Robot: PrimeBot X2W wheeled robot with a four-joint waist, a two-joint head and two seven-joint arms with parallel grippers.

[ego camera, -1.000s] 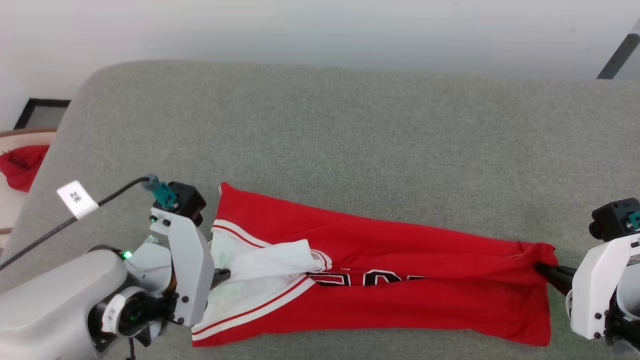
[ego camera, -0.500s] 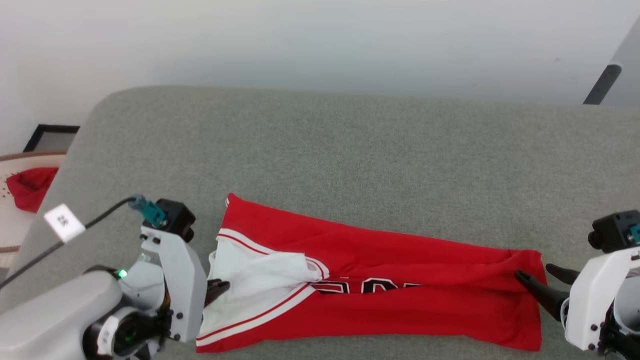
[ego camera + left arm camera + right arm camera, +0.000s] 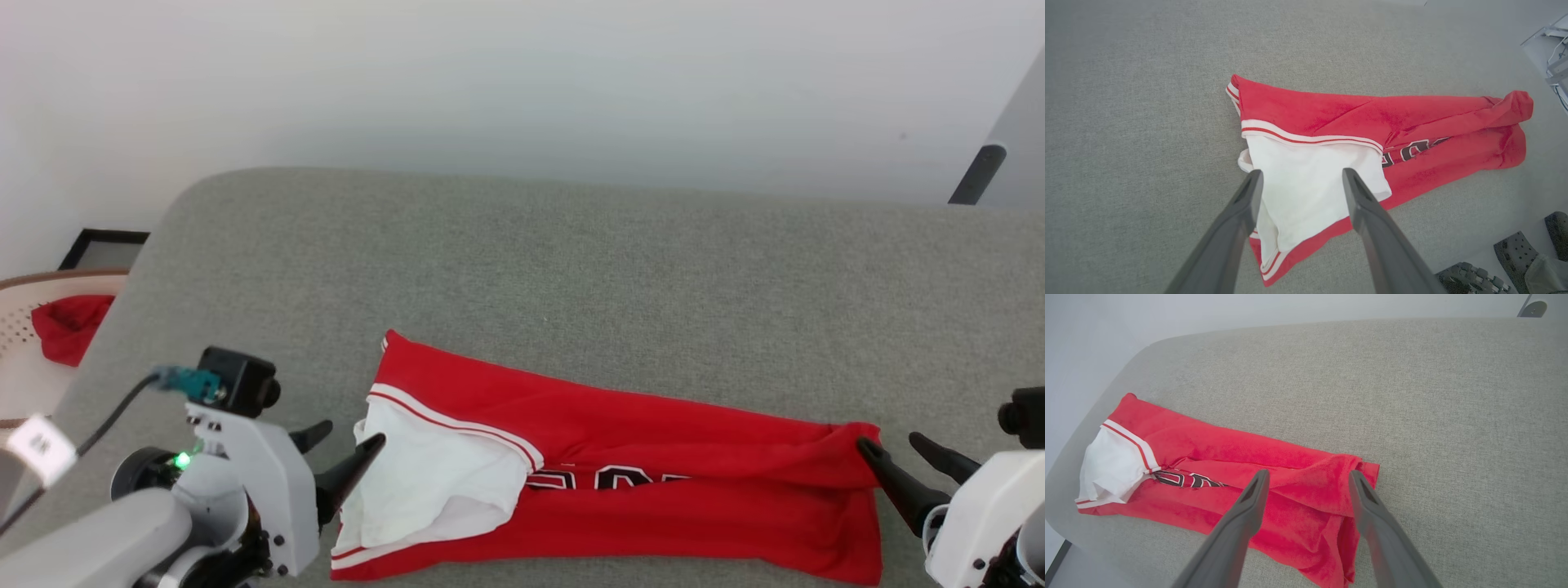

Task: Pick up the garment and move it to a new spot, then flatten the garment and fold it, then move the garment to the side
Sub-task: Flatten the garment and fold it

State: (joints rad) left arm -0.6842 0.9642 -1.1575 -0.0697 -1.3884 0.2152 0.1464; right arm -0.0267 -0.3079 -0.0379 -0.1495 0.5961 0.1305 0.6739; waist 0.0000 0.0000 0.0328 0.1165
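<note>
The garment (image 3: 653,498) is a red T-shirt with a white sleeve, folded into a long band on the grey cushion (image 3: 571,269), lettering partly showing. My left gripper (image 3: 353,433) stands open at its white-sleeve end, fingers just clear of the cloth. In the left wrist view the left gripper (image 3: 1302,173) hovers open above the white sleeve of the garment (image 3: 1412,118). My right gripper (image 3: 888,441) is open at the red hem end, one fingertip at the cloth's corner. In the right wrist view the right gripper (image 3: 1308,473) straddles the bunched hem of the garment (image 3: 1208,449), holding nothing.
A cream basket (image 3: 33,286) with a small red cloth (image 3: 69,327) sits off the cushion's left edge, beside a dark frame (image 3: 102,245). A dark post (image 3: 971,171) stands at the far right. Grey sandals (image 3: 1515,253) lie on the floor below the front edge.
Both grippers have opened and let go of the garment's ends, which now lie loose on the cushion. The white sleeve has settled flatter. The head camera has tilted, shifting the whole picture down.
</note>
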